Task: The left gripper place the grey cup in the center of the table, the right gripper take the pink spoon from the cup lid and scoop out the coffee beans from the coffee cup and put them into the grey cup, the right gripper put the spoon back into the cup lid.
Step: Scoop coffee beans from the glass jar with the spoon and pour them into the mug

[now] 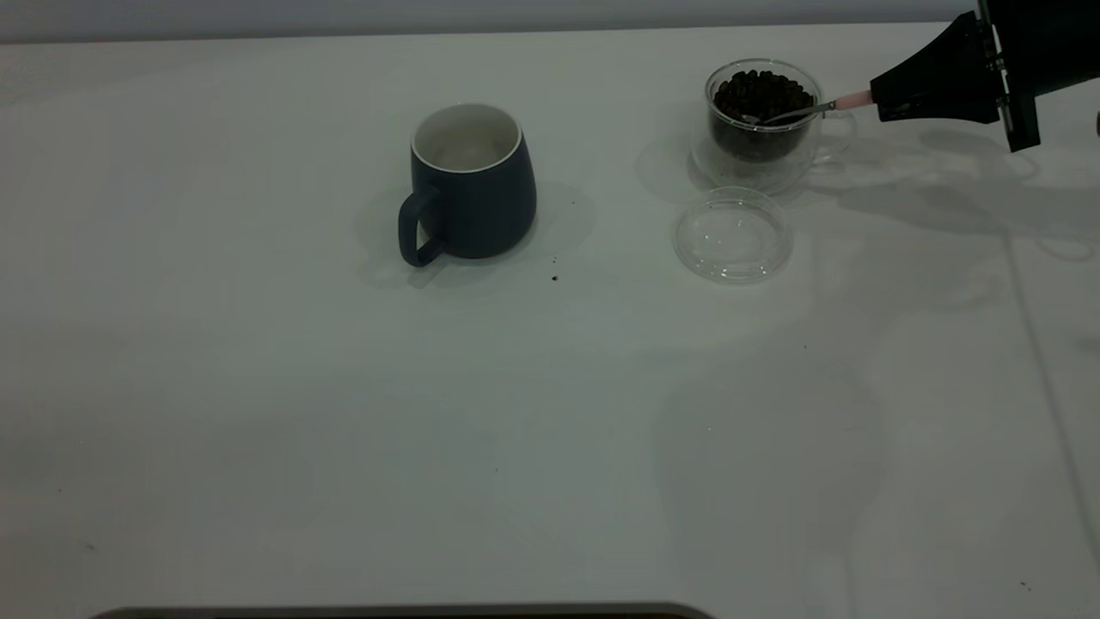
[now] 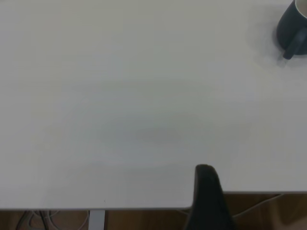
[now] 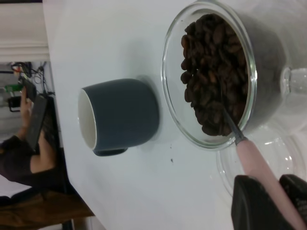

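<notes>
The grey cup (image 1: 473,183) stands upright near the middle of the table (image 1: 344,430), its handle turned toward the left and the near side, and its white inside looks empty. Around it the white surface is bare on every side, with a wide open area toward the near edge and toward the left. Well to its right stands the coffee cup (image 1: 763,120), filled with coffee beans (image 1: 760,93). Just beside it, on the near side, lies the cup lid (image 1: 732,234), flat and with nothing in it.

The right gripper (image 1: 885,101) reaches in from the far right corner, above the table. Its fingers are closed on the handle of the pink spoon (image 1: 825,107), and the metal bowl of the spoon lies among the beans, over the rim of the glass.

The left gripper (image 2: 207,191) is hanging above the table edge, far from the cups; only one dark finger shows, but its jaws are open.

The tabletop has some tiny dark specks (image 1: 554,278) near the grey cup. Past the far edge, in the right wrist view, a person's arm (image 3: 29,158) is seen.
</notes>
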You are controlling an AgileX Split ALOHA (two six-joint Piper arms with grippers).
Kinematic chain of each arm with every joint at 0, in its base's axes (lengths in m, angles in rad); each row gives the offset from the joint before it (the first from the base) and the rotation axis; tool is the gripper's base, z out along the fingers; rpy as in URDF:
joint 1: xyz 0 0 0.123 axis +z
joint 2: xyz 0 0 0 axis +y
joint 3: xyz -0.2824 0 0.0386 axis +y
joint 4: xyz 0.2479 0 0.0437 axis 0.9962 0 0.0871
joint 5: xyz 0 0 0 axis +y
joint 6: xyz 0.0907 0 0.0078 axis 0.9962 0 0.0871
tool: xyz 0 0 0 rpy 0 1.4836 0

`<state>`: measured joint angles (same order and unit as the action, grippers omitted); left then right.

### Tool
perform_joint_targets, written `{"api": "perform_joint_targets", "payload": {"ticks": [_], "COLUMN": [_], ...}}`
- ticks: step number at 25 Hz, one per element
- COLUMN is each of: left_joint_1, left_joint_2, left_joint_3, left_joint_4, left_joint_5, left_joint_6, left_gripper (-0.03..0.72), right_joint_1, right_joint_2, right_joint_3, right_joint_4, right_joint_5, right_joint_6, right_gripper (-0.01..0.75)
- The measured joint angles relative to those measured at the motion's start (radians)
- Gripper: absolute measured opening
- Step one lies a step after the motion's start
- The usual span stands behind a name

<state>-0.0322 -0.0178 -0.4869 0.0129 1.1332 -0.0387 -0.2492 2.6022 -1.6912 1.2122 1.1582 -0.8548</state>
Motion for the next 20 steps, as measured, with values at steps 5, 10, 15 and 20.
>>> {"api": "perform_joint_targets", "payload": {"ticks": [5, 10, 15, 20], "left_joint_1": [0.000, 0.000, 0.000, 0.000], "left_joint_2": [0.000, 0.000, 0.000, 0.000], "left_joint_3": [0.000, 0.000, 0.000, 0.000], "left_joint_4": [0.000, 0.000, 0.000, 0.000], "left_joint_5": [0.000, 0.000, 0.000, 0.000], "left_joint_6": [-0.001, -0.003, -0.003, -0.003], "left_gripper": [0.565, 0.565, 0.565, 0.565], "right_joint_1": [-0.002, -0.021, -0.042, -0.052], "right_joint_2": [0.000, 0.000, 0.000, 0.000], "right_joint_3": [0.000, 0.000, 0.000, 0.000], "right_joint_4": [0.012, 0.023, 0.041, 0.051], "right_joint_5": [0.002, 0.004, 0.006, 0.006], "right_joint_6": [0.002, 0.003, 0.003, 0.007], "right_gripper": [0.102, 0.102, 0.102, 0.102]}}
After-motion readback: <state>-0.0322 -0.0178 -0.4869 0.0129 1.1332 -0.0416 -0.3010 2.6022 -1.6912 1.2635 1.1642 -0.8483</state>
